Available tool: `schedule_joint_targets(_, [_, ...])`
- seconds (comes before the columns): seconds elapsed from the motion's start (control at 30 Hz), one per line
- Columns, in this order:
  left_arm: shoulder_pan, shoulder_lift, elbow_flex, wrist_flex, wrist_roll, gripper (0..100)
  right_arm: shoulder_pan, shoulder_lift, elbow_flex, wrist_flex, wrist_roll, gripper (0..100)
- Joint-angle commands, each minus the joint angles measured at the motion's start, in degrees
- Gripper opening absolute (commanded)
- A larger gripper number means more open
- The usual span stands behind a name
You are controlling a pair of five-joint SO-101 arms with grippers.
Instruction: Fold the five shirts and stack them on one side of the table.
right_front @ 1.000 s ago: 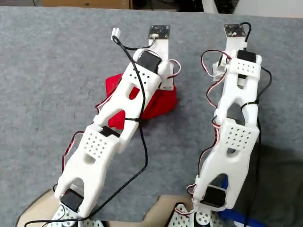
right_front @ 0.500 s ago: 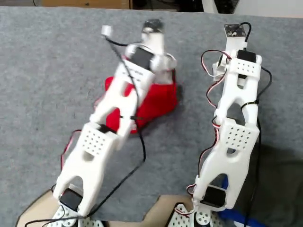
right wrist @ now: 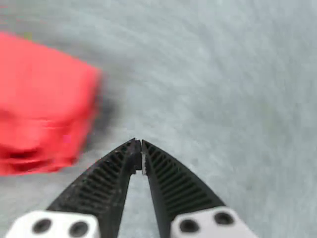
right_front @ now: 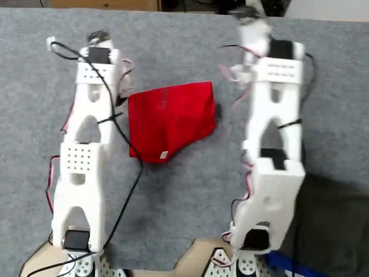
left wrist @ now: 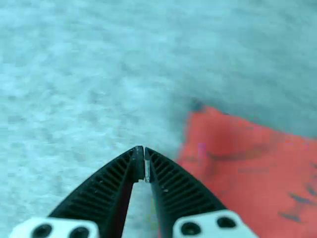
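Flanking the folded red shirt, both grippers shut and empty

Sitting on the grey table (right_front: 34,86), the red shirt (right_front: 172,121) lies folded into a compact bundle between the two arms. The left gripper (left wrist: 143,153) has its black jaws pressed together with nothing in them. From it, the shirt (left wrist: 247,168) lies toward the other arm, one corner just beside the tips. The right gripper (right wrist: 138,146) is likewise pinched closed on nothing, and its nearest edge of the shirt (right wrist: 42,99) lies on the side facing the left arm, slightly farther from the tips. The bundle runs a little longer from arm to arm than away from them, and is slightly skewed. By my reading the left gripper is the nearer one, so carrying the shirt to a side of the table would most easily begin there, once its jaws part.
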Motion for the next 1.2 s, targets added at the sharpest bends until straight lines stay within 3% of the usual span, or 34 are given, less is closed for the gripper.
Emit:
schedule_joint_targets(0.0, [-6.1, -1.0, 0.1, 0.3, -0.7, 2, -11.6, -4.4, -1.8, 2.8, 4.2, 0.5])
schedule_joint_targets(0.23, [-15.6, -0.3, 5.5, 1.4, -4.7, 2, -24.0, 4.0, -6.1, 2.8, 4.8, 0.5])
schedule_joint_targets(0.4, [-19.0, 2.1, 13.4, -5.6, -9.1, 2, -27.8, 10.9, -11.2, 3.3, 4.7, 0.5])
schedule_joint_targets(0.73, [-18.7, 2.1, 11.5, -4.1, -9.4, 2, -25.2, 15.3, -12.0, 14.7, 4.7, 0.5])
schedule_joint_targets(1.17, [-18.7, 2.1, 11.4, -4.2, -9.4, 2, -18.1, 8.0, 1.5, 15.0, 6.9, 0.5])
